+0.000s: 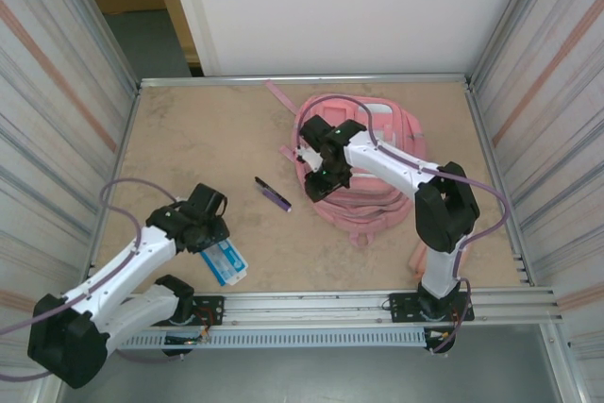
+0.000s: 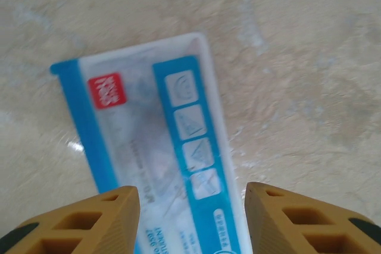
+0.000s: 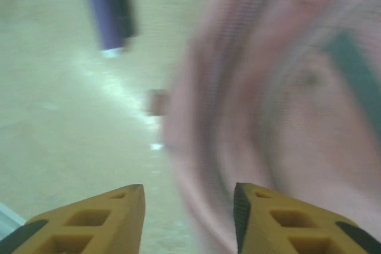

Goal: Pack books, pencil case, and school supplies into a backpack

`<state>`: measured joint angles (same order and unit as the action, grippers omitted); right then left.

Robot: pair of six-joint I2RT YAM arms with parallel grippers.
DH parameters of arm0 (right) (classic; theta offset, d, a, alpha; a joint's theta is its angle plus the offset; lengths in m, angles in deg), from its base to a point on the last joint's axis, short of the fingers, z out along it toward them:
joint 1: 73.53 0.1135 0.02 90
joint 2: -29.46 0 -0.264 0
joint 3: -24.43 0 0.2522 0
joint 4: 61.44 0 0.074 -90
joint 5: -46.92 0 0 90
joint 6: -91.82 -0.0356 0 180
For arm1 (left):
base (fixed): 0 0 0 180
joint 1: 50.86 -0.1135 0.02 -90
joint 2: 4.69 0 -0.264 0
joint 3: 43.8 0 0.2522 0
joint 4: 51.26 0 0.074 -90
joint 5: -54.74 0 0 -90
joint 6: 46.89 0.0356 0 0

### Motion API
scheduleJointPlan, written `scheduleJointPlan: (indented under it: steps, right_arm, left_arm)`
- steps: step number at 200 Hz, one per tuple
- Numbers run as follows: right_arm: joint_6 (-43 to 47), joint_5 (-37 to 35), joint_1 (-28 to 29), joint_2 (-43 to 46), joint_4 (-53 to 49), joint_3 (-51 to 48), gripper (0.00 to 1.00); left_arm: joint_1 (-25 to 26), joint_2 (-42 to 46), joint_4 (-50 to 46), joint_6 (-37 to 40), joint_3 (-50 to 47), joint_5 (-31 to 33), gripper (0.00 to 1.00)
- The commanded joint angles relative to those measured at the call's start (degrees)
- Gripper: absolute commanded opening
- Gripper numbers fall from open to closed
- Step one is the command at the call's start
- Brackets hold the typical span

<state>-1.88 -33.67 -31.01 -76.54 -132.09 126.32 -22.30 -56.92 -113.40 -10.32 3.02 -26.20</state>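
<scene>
Well left of the backpack [image 1: 377,153] and nearer the arm bases, the case [image 1: 226,263] lies flat on the table [image 1: 189,139]. The left gripper [image 1: 209,226] hangs over its far end with jaws apart, clamped on nothing. In the left wrist view the fingers [image 2: 89,221] straddle the case [image 2: 149,141] without visibly touching it. It looks light, thin and glossy, so probably slippery and a little flexible. A pinch across the narrow width near one end looks best.

The pens [image 1: 273,193] lie on bare table just left of the backpack. They are slim, hard and likely to roll, so they should be taken at mid-length.

The backpack is soft and would sag. The right gripper [image 1: 316,165] sits at its left edge, jaws apart and holding nothing. The blurred right wrist view does not show whether it touches the fabric.
</scene>
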Motion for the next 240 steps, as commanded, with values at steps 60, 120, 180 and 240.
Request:
scheduleJointPlan:
  steps: [60,120,180,240]
  right_arm:
    - [-23.2,26.4,8.5,-2.6,26.8,-6.8,0.49]
    - [-23.7,31.6,10.0,-15.4,31.0,-5.7,0.55]
    - [-23.2,38.8,10.9,-21.2,31.9,-3.0,0.49]
    - [-21.6,42.0,13.8,-22.2,28.5,-1.6,0.46]
  left_arm:
    - [-0.2,-0.7,14.2,2.6,-11.5,-18.6,0.29]
    - [-0.3,-4.6,20.1,6.1,-11.7,-29.3,0.13]
    - [-1.7,-2.2,21.7,4.6,-15.2,-31.0,0.03]
    - [-3.2,-2.3,22.0,4.7,-16.7,-30.4,0.0]
